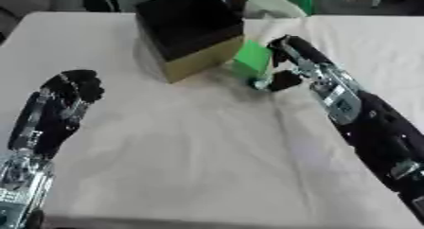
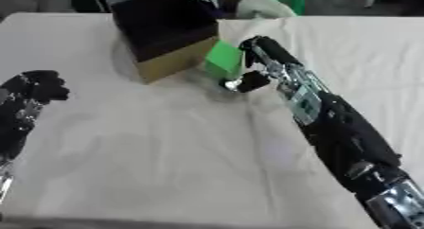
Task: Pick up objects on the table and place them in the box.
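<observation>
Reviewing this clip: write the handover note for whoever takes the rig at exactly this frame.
Right hand: reaching beside the box, fingers curled round the green block, which is held a little above the table by the box's right side.
Left hand: idle at the table's left side, fingers curled, holding nothing.
Open cardboard box with dark interior: at the far centre of the white-covered table; nothing visible inside.
Done: block grasped. Left: lift it over the rim and release it into the box.
</observation>
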You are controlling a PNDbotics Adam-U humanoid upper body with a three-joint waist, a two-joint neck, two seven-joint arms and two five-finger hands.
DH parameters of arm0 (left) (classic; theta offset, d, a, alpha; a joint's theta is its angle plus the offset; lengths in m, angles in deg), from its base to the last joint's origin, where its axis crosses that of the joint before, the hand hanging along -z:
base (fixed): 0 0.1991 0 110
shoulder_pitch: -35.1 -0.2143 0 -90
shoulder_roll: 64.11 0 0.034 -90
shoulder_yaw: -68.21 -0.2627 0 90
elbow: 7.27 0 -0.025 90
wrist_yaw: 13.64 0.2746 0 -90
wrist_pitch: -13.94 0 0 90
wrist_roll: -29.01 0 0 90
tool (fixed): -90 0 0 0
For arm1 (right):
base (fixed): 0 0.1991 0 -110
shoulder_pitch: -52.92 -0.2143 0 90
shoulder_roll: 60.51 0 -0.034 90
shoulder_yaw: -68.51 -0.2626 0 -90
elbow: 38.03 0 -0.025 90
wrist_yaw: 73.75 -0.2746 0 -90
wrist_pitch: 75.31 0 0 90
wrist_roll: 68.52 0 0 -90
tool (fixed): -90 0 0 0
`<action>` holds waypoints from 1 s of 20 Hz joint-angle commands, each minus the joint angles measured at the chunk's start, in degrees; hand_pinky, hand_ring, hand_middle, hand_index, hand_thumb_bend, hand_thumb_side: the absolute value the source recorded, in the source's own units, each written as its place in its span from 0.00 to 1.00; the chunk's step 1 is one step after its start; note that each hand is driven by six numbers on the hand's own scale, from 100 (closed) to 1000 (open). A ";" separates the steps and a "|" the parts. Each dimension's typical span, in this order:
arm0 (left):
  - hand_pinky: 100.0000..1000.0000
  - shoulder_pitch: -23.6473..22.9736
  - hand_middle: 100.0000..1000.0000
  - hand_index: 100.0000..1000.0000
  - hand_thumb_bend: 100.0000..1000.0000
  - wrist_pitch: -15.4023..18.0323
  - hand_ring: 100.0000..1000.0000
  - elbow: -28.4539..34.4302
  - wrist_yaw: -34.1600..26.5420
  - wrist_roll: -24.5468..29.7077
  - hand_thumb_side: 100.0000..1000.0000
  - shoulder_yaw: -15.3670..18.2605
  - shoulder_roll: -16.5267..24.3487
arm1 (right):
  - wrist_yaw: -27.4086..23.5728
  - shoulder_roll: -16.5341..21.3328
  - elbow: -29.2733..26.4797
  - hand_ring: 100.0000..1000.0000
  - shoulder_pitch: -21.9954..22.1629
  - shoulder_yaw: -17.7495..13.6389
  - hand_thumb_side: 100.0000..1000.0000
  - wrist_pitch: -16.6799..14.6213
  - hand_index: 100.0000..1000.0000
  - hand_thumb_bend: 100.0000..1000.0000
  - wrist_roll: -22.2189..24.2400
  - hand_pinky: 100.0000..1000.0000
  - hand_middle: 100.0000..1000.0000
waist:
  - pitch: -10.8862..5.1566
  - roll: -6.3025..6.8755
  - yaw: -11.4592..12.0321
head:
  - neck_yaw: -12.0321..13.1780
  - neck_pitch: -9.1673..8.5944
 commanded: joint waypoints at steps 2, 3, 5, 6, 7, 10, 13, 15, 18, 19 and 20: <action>0.63 0.57 0.56 0.70 0.38 0.12 0.59 0.68 -0.27 0.17 0.51 -0.14 0.64 | -2.35 2.82 -4.33 0.51 -2.26 0.92 0.19 0.59 0.43 0.33 -1.13 0.59 0.30 | -0.95 -0.01 0.16 | -0.04 -0.56; 0.63 0.62 0.56 0.70 0.38 0.13 0.59 0.69 -0.28 0.21 0.51 -0.18 0.68 | -2.74 3.29 -5.27 0.51 -2.56 1.09 0.18 0.78 0.43 0.33 -0.98 0.59 0.30 | -0.97 -0.06 0.21 | -0.05 -0.71; 0.63 0.72 0.56 0.70 0.38 0.15 0.59 0.70 -0.28 0.33 0.51 -0.30 0.72 | -3.43 4.25 -7.00 0.51 -3.24 1.27 0.18 1.26 0.43 0.34 -0.61 0.59 0.30 | -0.94 -0.21 0.41 | -0.07 -1.03; 0.63 0.75 0.56 0.70 0.38 0.16 0.59 0.70 -0.26 0.43 0.51 -0.39 0.75 | -3.68 4.71 -7.70 0.51 -3.59 1.33 0.17 1.51 0.43 0.34 -0.41 0.59 0.30 | -0.92 -0.31 0.59 | -0.12 -1.19; 0.63 0.79 0.56 0.70 0.38 0.16 0.59 0.70 -0.25 0.53 0.51 -0.45 0.77 | -3.86 5.14 -8.27 0.51 -3.95 1.34 0.17 1.75 0.43 0.35 -0.19 0.59 0.30 | -0.88 -0.41 0.82 | -0.20 -1.38; 0.63 1.23 0.56 0.70 0.38 0.23 0.59 0.79 -0.27 0.84 0.51 -0.70 0.76 | -4.10 6.38 -9.24 0.51 -5.22 0.90 0.16 2.46 0.43 0.36 0.29 0.60 0.30 | -0.59 -0.77 2.03 | -0.79 -2.16; 0.63 2.11 0.56 0.70 0.38 0.30 0.59 0.99 -0.38 1.31 0.50 -1.04 0.70 | -4.03 7.50 -9.41 0.52 -6.47 0.13 0.16 2.89 0.44 0.36 0.53 0.60 0.31 | -0.16 -1.20 3.77 | -1.82 -3.18; 0.63 3.05 0.56 0.69 0.39 0.41 0.59 1.30 -0.57 1.67 0.49 -1.30 0.55 | -3.93 8.29 -9.26 0.52 -7.34 -0.60 0.16 3.02 0.44 0.37 0.61 0.60 0.31 | 0.25 -1.53 5.28 | -2.86 -4.22; 0.63 4.62 0.56 0.69 0.39 0.55 0.59 1.91 -1.01 2.32 0.48 -1.84 0.43 | -3.73 9.16 -8.23 0.52 -8.43 -2.02 0.17 3.19 0.45 0.36 0.42 0.61 0.31 | 0.90 -2.01 7.55 | -4.64 -5.49; 0.63 5.09 0.56 0.69 0.39 0.56 0.59 2.08 -1.17 2.55 0.48 -2.02 0.39 | -3.60 9.30 -7.81 0.52 -8.79 -2.39 0.17 3.12 0.44 0.36 0.35 0.60 0.31 | 1.10 -2.17 8.19 | -5.18 -5.87; 0.63 5.62 0.56 0.70 0.39 0.57 0.59 2.27 -1.34 2.81 0.48 -2.24 0.31 | -3.50 9.47 -7.18 0.52 -9.07 -2.98 0.17 3.22 0.44 0.35 0.13 0.60 0.31 | 1.36 -2.38 8.89 | -5.79 -6.33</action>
